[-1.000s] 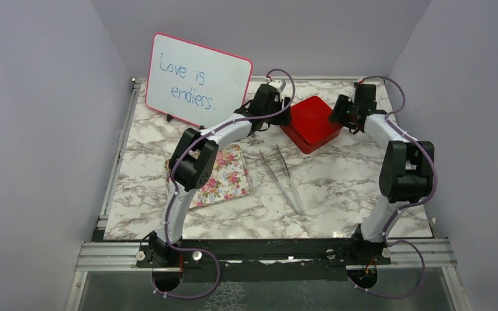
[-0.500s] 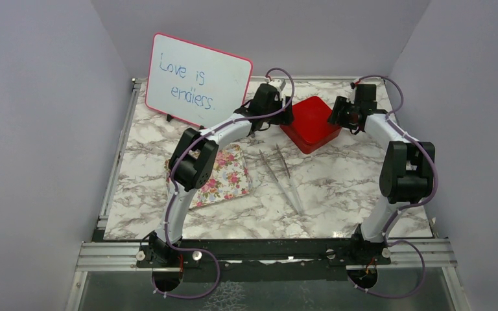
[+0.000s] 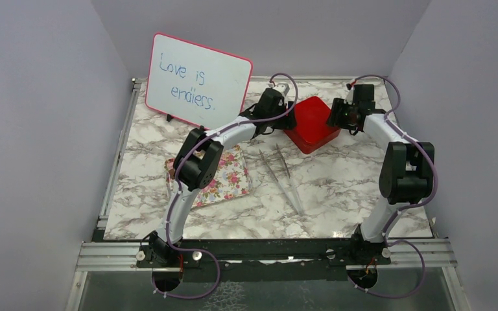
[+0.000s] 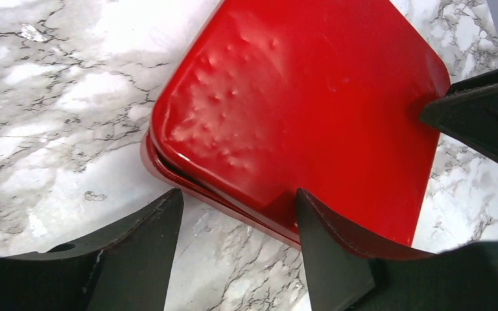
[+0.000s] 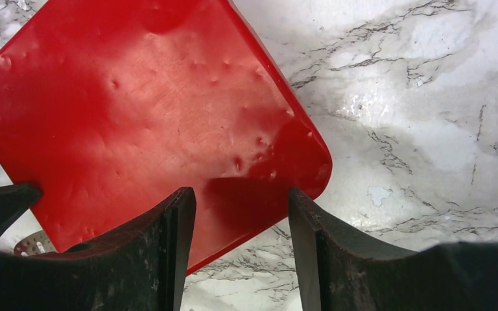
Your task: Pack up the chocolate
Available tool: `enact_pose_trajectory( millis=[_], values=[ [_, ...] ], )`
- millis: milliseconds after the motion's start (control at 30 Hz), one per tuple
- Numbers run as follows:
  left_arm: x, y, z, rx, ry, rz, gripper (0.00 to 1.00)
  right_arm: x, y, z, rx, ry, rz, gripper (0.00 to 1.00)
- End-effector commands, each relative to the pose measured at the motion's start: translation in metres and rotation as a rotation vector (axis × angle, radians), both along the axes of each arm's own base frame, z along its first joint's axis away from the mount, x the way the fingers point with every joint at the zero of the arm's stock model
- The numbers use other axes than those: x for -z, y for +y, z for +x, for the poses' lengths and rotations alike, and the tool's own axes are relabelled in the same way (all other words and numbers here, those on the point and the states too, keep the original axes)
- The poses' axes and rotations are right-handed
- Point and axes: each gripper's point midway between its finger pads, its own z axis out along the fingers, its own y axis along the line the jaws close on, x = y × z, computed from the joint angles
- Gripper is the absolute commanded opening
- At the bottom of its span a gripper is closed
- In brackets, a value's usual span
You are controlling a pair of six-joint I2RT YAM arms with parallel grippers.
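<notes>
Red and glossy, the square box [image 3: 311,123] sits lid-on toward 12 o'clock on the marble counter [image 3: 350,188], turned so its corners point at 12, 3, 6 and 9 o'clock; its lid shows small dents and bumps, and a thin seam of the base peeks out along the near-left edge. The chocolate is not visible in any view; whether it lies under the lid cannot be told. The left fingers [image 4: 136,253] stand apart at the box's 9 o'clock corner; 1 finger is over bare marble, the other over the lid's edge, the box rim lies in the gap between them, and they grip nothing. The right fingers [image 5: 155,253] also stand apart, at the 3 o'clock corner; 1 is over the lid, the other over marble, and nothing is clamped. Each wrist view catches a dark fingertip of the other arm at the box's far corner. A pink-framed whiteboard [image 3: 199,81] reading "Love is endless." stands at 10 o'clock; a floral tray [image 3: 230,178] lies at 8 o'clock, partly under the left arm; metal tweezers [image 3: 282,172] lie mid-counter, at 6 o'clock from the box.
</notes>
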Motion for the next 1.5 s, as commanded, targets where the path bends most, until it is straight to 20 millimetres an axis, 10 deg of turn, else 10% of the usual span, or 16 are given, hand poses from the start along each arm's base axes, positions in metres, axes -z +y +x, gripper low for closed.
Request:
enact_pose_trajectory(
  millis=[0,267,567,833,1467],
  values=[
    [0.015,-0.002,-0.017,0.021,0.058,0.022,0.61,0.027,0.002,-0.045,-0.014,0.17,-0.01,0.59],
    [0.018,-0.001,-0.035,-0.001,0.101,0.013,0.42,0.023,0.007,-0.048,-0.013,0.164,0.022,0.58],
    [-0.026,0.003,-0.026,-0.039,0.027,-0.05,0.73,-0.031,0.017,-0.031,-0.005,0.042,0.088,0.66],
    [-0.027,0.001,-0.01,-0.074,0.009,-0.072,0.77,-0.069,0.01,-0.002,0.019,-0.105,0.062,0.71],
    [0.001,-0.005,-0.004,-0.071,0.047,-0.089,0.73,-0.008,0.037,0.104,-0.251,-0.116,0.075,0.78]
  ],
)
